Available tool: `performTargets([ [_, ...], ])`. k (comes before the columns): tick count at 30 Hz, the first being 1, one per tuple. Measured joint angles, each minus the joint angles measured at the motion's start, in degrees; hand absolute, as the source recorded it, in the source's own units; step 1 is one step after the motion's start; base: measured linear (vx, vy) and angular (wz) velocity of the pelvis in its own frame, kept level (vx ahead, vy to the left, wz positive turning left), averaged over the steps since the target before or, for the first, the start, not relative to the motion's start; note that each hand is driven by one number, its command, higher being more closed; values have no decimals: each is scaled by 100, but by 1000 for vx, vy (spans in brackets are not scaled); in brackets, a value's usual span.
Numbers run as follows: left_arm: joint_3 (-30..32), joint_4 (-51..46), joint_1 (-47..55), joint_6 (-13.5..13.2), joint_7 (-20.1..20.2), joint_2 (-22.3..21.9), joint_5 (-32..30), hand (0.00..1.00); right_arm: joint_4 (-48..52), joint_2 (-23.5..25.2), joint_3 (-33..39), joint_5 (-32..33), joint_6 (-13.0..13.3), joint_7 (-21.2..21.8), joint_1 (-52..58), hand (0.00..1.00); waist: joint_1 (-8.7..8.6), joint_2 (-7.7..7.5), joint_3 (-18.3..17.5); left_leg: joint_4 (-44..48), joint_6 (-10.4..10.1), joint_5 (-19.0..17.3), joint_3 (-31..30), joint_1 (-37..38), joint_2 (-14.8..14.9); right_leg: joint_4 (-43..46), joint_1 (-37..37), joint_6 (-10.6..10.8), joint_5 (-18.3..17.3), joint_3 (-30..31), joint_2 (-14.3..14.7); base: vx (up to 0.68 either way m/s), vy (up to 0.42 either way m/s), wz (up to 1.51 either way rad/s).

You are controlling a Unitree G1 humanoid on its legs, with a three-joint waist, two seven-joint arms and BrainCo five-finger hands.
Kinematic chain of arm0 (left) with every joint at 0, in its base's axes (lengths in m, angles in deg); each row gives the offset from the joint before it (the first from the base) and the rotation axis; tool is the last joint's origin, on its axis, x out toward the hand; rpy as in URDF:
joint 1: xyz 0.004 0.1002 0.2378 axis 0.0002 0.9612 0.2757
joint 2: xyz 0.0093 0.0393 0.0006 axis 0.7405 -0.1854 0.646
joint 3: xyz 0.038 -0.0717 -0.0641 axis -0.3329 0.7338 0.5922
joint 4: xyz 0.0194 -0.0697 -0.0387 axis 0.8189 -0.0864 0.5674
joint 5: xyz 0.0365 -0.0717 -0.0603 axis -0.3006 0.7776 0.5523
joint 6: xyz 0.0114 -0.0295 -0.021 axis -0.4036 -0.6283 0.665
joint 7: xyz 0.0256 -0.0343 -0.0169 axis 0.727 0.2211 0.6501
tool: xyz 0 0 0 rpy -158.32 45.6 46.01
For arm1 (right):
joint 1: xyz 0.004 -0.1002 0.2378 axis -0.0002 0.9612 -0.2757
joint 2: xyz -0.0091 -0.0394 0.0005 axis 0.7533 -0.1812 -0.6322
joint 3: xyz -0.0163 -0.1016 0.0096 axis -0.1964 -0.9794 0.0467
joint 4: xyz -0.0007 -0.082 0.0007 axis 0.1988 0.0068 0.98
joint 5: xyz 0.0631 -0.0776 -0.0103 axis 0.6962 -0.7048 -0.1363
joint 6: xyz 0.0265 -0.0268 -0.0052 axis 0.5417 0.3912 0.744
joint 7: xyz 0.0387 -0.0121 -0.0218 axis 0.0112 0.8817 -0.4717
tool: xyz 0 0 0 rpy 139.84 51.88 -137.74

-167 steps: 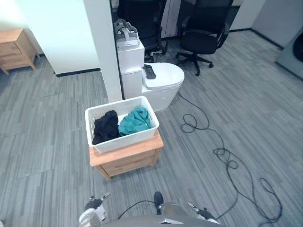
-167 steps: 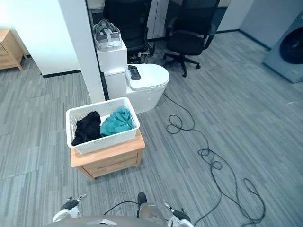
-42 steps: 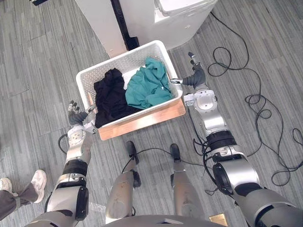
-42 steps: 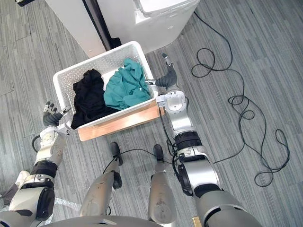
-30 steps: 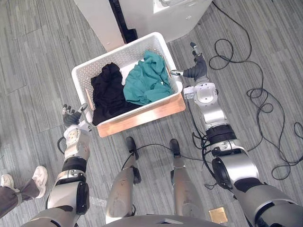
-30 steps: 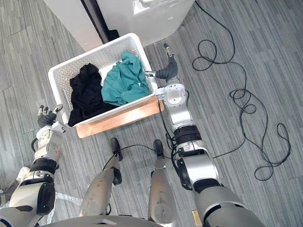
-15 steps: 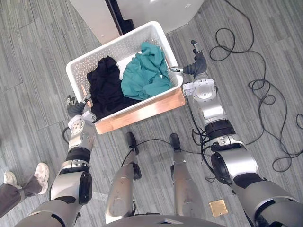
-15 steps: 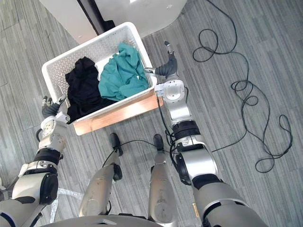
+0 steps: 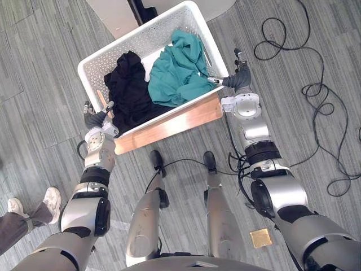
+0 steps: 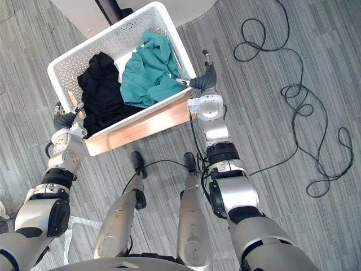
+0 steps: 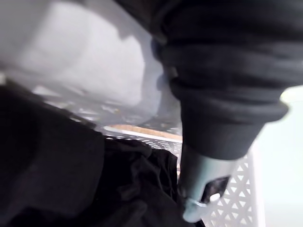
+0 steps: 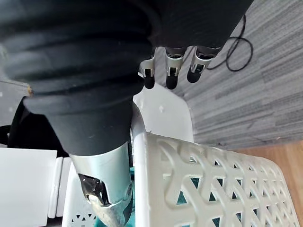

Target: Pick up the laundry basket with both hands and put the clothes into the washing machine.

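Both hands are at the basket [image 9: 148, 40] ends and nothing is lifted. The basket sits flat on the wooden bench [image 9: 172, 121], with the black garment [image 9: 127, 93] and the teal garment [image 9: 179, 70] lying inside it.

The left hand [image 9: 96, 119] is at the basket's left end. Its thumb [image 11: 199, 189] reaches over the rim above the black garment. Its fingers look straight and spread outside the wall, not curled.

The right hand [image 9: 240, 83] is at the basket's right end. Its thumb [image 12: 106, 189] is inside the end wall on the teal garment's side. Its fingers [image 12: 170, 75] are straight and side by side outside the wall, so there is no closed grip.

Progress, as a judgement: the reach is about done and the grip is not yet made. What is left is to close on both ends, lift, carry to the washing machine and load the clothes.

Edges and room:
- The bench's front edge pokes out under the basket's near side, so a lift should probably go straight up before any pull back.
- The rim lip at each end is the likely hold.
- A white pillar [image 9: 110, 10] stands close behind the basket's far side, which leaves little room to push away.
- Loose cables [image 9: 313, 90] lie on the floor to the right of the basket, a likely snag risk when stepping that way.
- A person's shoe [image 9: 52, 197] is on the floor well to the left of the basket and nearer the robot.
- The space above the basket looks free.
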Motion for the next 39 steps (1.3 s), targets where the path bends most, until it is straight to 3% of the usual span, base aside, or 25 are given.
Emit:
performTargets([
  [2,-2,49,-19,5,11,-1,3,100,-4,2,-6,-5,0,7,9,0,-4,0,0,0,-6,-5,8,1,-3,33,-18,12,-15,11,-2,-32,-37,-2],
  [3,-3,55,-31,9,16,-2,3,100,-4,1,-10,-9,1,7,12,100,-1,0,0,0,-21,-17,10,1,-3,49,-29,15,-22,14,-2,-30,-41,-1],
  [14,-34,258,-139,71,2,46,-13,100,33,-85,-317,-356,93,173,36,100,1,0,0,0,-24,-19,50,11,-8,71,-48,18,-22,48,-3,-15,-54,-1],
  [24,-200,430,-227,310,26,105,-279,100,23,-323,-398,-572,48,377,171,100,-36,0,0,0,32,31,24,160,-13,75,114,16,-21,14,-10,-9,-68,1],
  [31,-299,619,-217,435,203,88,-385,100,18,-571,-460,-543,122,675,556,100,-162,-1,0,-1,13,23,-144,284,-10,62,332,7,-26,-151,-26,-36,-66,10],
  [39,-347,725,18,491,424,85,-462,100,16,-491,-306,-2,331,900,1061,100,-169,-6,-3,-1,13,23,-226,429,-8,22,543,-3,-36,-248,-39,-37,-59,5],
])
